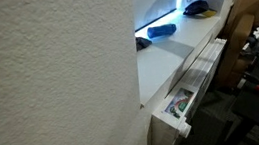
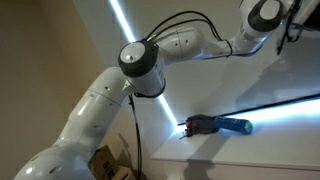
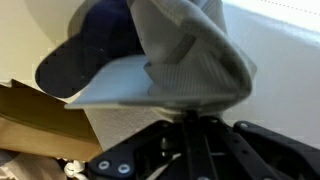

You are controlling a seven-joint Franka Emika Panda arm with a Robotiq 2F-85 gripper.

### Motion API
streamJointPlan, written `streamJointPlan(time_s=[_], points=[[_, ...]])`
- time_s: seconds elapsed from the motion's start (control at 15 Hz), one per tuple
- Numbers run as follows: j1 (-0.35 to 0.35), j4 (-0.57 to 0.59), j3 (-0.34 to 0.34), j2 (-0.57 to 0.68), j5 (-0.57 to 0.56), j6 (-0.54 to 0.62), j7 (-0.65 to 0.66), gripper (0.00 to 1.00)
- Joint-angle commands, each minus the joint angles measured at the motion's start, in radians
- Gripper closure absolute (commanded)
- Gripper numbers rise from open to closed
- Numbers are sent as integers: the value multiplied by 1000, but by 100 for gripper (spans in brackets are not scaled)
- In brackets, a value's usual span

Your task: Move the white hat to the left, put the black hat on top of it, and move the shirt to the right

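Note:
In the wrist view my gripper [image 3: 191, 114] is shut on the white hat [image 3: 190, 55], a pale grey-white cloth cap that hangs in front of the camera with its brim to the left. A dark navy rounded shape [image 3: 95, 45] shows behind the brim; I cannot tell what it is. In an exterior view the black hat [image 1: 198, 8] lies at the far end of the white table [image 1: 169, 62]. A bright blue long item, which I take for the shirt [image 1: 161, 30], lies nearer; it also shows as the blue item [image 2: 228, 125]. The gripper itself shows only in part, at the top edge of an exterior view.
A textured wall [image 1: 49, 73] blocks the left of an exterior view and half hides a dark thing [image 1: 143, 42] on the table. An open drawer [image 1: 179, 104] juts from the table's front. Cardboard [image 3: 40, 120] lies at the lower left of the wrist view. The arm [image 2: 150, 60] spans the frame.

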Motion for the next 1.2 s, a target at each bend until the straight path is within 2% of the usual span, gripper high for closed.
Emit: streamJointPlan(time_s=[0.0, 0.13, 0.27, 0.6, 1.0, 1.13], points=[[-16, -35, 37, -80, 23, -5, -89, 99], [-15, -21, 59, -93, 38, 0, -131, 99], [-5, 46, 122, -97, 51, -97, -199, 99], [66, 123, 238, -116, 58, -269, -298, 99], [144, 184, 345, -143, 50, -495, -438, 99], [193, 176, 374, -135, 41, -553, -450, 99]])
